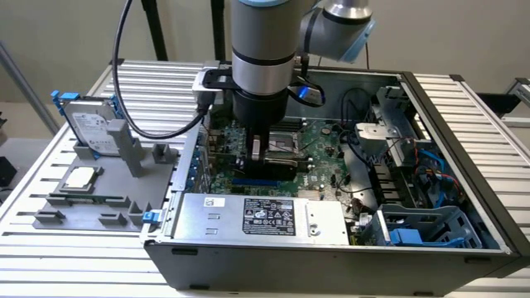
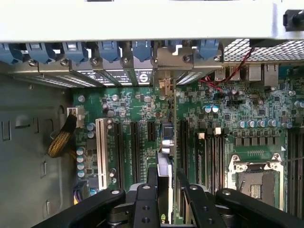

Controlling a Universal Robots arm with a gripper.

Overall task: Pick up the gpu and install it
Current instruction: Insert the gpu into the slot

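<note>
The black two-fingered hand (image 2: 164, 199) is down inside the open grey computer case (image 1: 463, 155), clamped on the gpu (image 2: 165, 156), a thin flat card seen edge-on between the fingers (image 2: 145, 206). In the wrist view the card stands upright over the large green motherboard (image 2: 213, 123), running along a black expansion slot toward the silver slot brackets with blue clips (image 2: 109, 52) at the case's rear wall; whether its lower edge is seated in the slot cannot be told.

Close on either side of the card lie more long black slots (image 2: 135, 152), and a white slot (image 2: 100, 152) stands further off. The metal-framed processor socket (image 2: 254, 178) sits beyond the slots on the other side. A braided yellow-black cable (image 2: 61, 140) lies off the board's edge on the bare case floor.

In the exterior view the silver-grey robot arm (image 1: 263, 56) drops straight into the case, with a black cable (image 1: 124, 74) looping from it. The silver power supply with a white label (image 1: 265, 217) sits at the case's near edge, and a blue-grey plastic drive cage (image 1: 426, 230) is at the exterior view's right. On the slatted metal desk (image 1: 49, 248), at the exterior view's left, a grey holder (image 1: 108, 186) carries a silver hard drive with blue rails (image 1: 87, 127).
</note>
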